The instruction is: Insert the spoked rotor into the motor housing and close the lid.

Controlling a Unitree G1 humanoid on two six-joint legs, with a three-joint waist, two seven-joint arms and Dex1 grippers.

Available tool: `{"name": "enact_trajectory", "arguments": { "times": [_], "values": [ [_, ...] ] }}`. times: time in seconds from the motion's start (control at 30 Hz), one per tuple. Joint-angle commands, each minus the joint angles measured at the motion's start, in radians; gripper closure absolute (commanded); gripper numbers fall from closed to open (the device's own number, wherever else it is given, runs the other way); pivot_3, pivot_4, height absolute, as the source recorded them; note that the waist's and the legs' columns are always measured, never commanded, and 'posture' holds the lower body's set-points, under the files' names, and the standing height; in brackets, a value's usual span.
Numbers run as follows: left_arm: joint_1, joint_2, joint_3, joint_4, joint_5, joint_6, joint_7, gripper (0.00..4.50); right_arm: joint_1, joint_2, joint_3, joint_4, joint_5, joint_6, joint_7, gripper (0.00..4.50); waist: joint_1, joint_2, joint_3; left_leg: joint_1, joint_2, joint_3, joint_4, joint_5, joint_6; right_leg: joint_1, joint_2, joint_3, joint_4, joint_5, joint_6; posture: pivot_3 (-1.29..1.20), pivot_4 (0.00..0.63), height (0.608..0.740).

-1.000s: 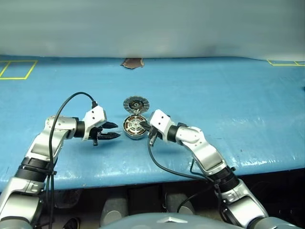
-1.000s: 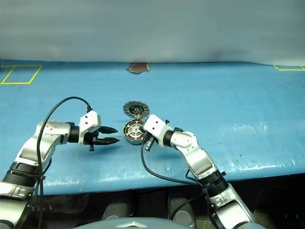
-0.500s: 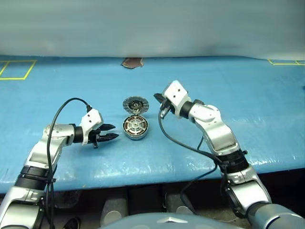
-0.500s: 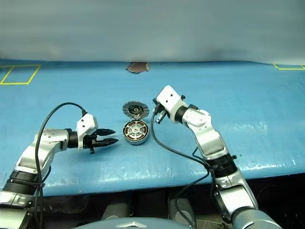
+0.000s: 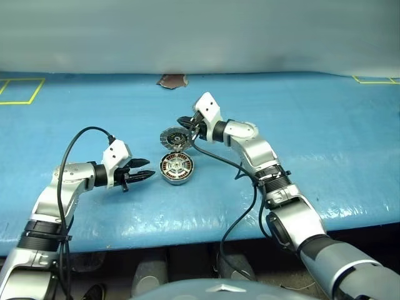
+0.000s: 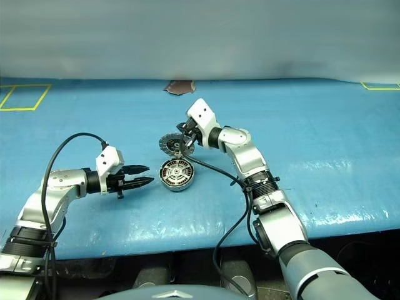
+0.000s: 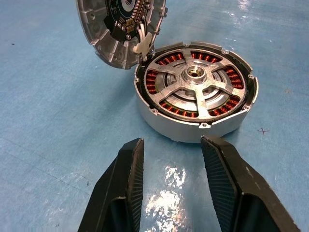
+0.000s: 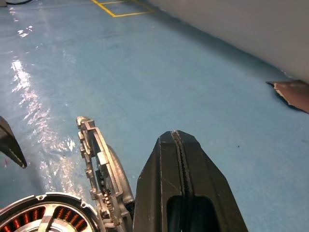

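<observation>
Your left wrist view shows the spoked rotor [image 7: 195,79] seated in the motor housing [image 7: 193,126], left gripper [image 7: 174,166] half-open, empty. Your right wrist view shows the right gripper [image 8: 177,145] closed, empty, beside the upright lid [image 8: 99,169].

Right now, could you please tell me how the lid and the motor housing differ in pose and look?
The motor housing lies flat on the blue table, while the lid stands tilted up at the housing's far edge. The housing shows copper-coloured windings with the spoked rotor seated in it; the lid shows a dark inner face inside a ribbed rim. Both are round with silvery rims and meet at one edge.
</observation>
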Motion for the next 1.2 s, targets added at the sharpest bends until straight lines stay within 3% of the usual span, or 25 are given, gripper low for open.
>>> {"name": "enact_trajectory", "arguments": {
  "times": [0.03, 0.47, 0.93, 1.2],
  "values": [
    [0.002, 0.016, 0.033, -0.03, -0.01, -0.012, 0.002, 2.49, 0.0, 0.009, 0.018, -0.054, 0.004, -0.021, 0.034, 4.5, 0.0, 0.0, 0.0, 0.0, 0.0, 0.0, 0.0, 0.0, 0.0, 0.0, 0.0, 0.0, 0.0, 0.0, 0.0, 0.0, 0.15, 0.74],
    [-0.016, 0.045, 0.075, 0.024, -0.007, -0.021, 0.003, 2.49, 0.243, -0.041, 0.138, -0.376, -0.01, 0.122, 0.061, 4.5, 0.0, 0.0, 0.0, 0.001, 0.001, 0.0, 0.001, 0.0, 0.0, 0.0, 0.0, 0.0, 0.001, -0.003, -0.004, 0.0, 0.15, 0.74],
    [-0.034, 0.03, 0.061, 0.025, -0.01, -0.008, 0.001, 2.49, 0.392, -0.011, 0.193, -0.354, -0.051, 0.141, -0.029, 4.5, 0.0, 0.0, 0.0, 0.004, 0.001, 0.0, 0.001, 0.0, 0.0, 0.003, 0.0, 0.0, 0.0, -0.004, -0.005, 0.0, 0.15, 0.74],
    [-0.062, 0.022, 0.059, 0.029, -0.013, -0.018, -0.003, 2.49, 0.423, 0.011, 0.144, -0.42, -0.015, 0.128, -0.082, 4.5, 0.001, -0.001, -0.001, 0.004, 0.001, 0.0, 0.001, 0.0, 0.0, 0.004, 0.0, -0.001, 0.0, -0.004, -0.005, 0.0, 0.15, 0.74]
  ]
}}
